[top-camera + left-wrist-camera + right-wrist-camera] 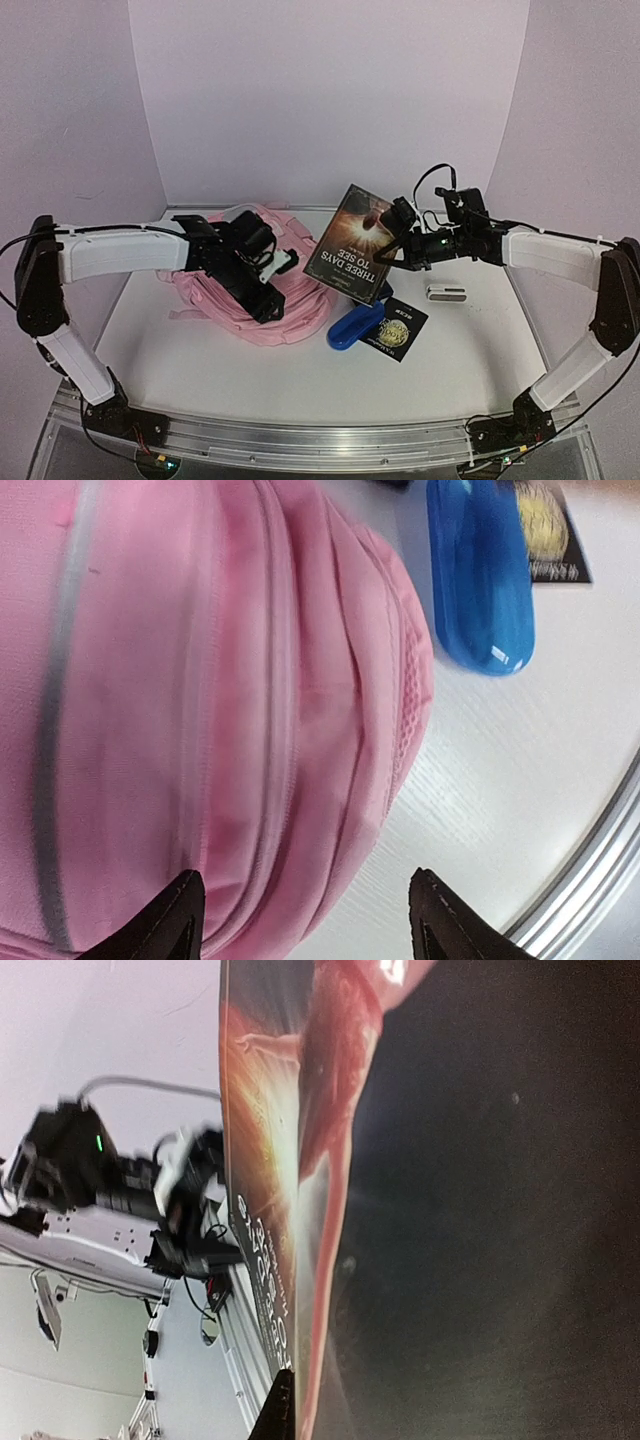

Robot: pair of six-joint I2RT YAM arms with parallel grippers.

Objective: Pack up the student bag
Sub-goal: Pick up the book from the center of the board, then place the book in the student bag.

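The bag (300, 312) lies flat on the worktop (200, 370), directly under the left end effector (312, 925). In the left wrist view its zips and seams run away from the fingertips and curve round a rounded end, which points toward the blue case (480, 575). From above, the left arm (120, 255) covers the bag's middle, so its full outline and long axis are hard to make out; pink fabric shows behind and to the near right of the arm.

The left end effector is spread wide and grips nothing. One fingertip hangs over the bag and the other over bare worktop, with the bag's edge below the gap.

The right end effector (392, 228) is clamped on the edge of a dark book (350, 245), held off the worktop and tilted. In the right wrist view the cover fills most of the picture, hiding what lies behind it.

Below the right end effector lies the blue case, and beside it a black card (403, 325) with a gold emblem, cut off in the left wrist view. A small white block (447, 293) sits near that end effector's near side; what it is cannot be told.
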